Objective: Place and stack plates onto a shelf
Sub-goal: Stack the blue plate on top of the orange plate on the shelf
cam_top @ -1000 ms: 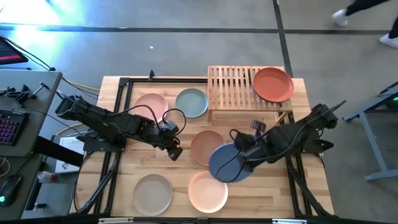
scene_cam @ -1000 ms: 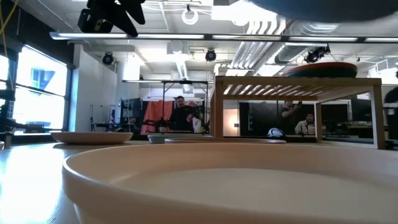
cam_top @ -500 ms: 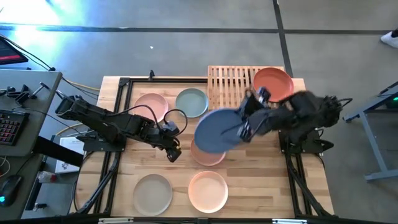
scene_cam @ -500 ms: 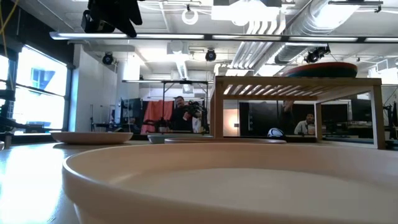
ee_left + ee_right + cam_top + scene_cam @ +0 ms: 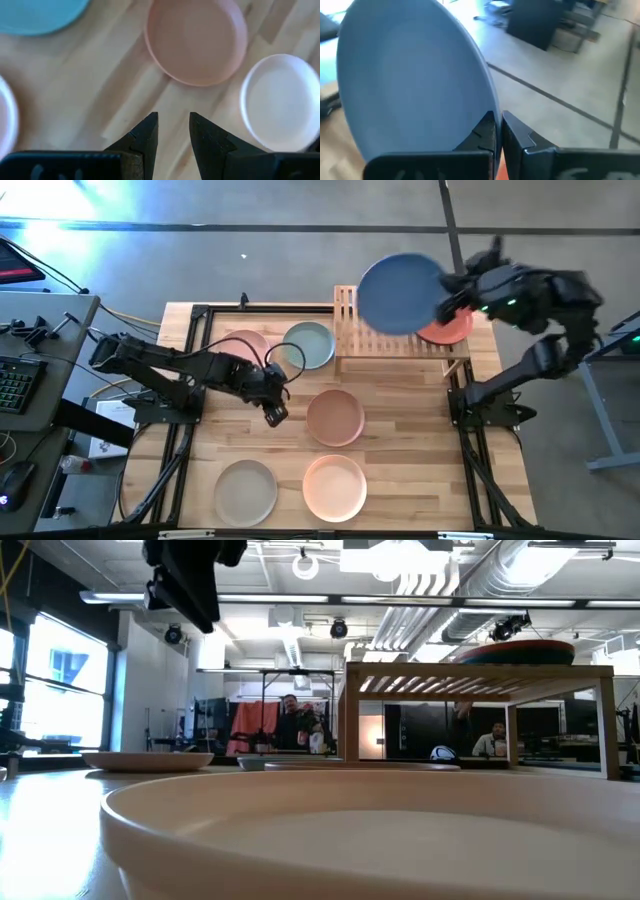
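Blue plate (image 5: pixel 400 293) pinched at its rim by right tool (image 5: pixel 497 131), left tool (image 5: pixel 173 131) parted, holding nothing.

**Table layout**

Shelf (image 5: pixel 400 328) at table's (image 5: pixel 400 470) far right. Two stacked plates on shelf's right end, another plate (image 5: pixel 398 292) held above its left part by right gripper (image 5: pixel 445 305). Five plates on table left of and before shelf. Left gripper (image 5: pixel 275 413) over table centre-left.
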Motion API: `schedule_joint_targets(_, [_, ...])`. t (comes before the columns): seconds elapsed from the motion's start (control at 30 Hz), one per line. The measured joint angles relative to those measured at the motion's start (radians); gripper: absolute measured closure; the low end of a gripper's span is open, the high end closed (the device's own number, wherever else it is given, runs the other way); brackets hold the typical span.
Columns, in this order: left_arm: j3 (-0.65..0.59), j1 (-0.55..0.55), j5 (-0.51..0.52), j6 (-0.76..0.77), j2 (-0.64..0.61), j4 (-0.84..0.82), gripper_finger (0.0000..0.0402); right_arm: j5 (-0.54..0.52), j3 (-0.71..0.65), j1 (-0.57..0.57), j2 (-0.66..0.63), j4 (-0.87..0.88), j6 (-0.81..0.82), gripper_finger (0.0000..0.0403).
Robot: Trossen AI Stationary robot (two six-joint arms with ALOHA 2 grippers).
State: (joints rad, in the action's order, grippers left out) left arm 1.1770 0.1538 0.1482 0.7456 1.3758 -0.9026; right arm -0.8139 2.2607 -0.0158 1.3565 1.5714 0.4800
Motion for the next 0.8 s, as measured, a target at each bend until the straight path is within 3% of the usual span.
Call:
schedule_joint_targets(0.33, [0.000, -0.173, 0.001, -0.222, 0.000, 0.000, 0.0303, -0.006, -0.256, -0.151, -0.267, 0.000, 0.201, 0.0403])
schedule_joint_targets(0.8, [0.000, -0.339, 0.001, -0.442, 0.000, 0.002, 0.0303, -0.063, -0.769, -0.219, -0.621, 0.000, 0.718, 0.0403])
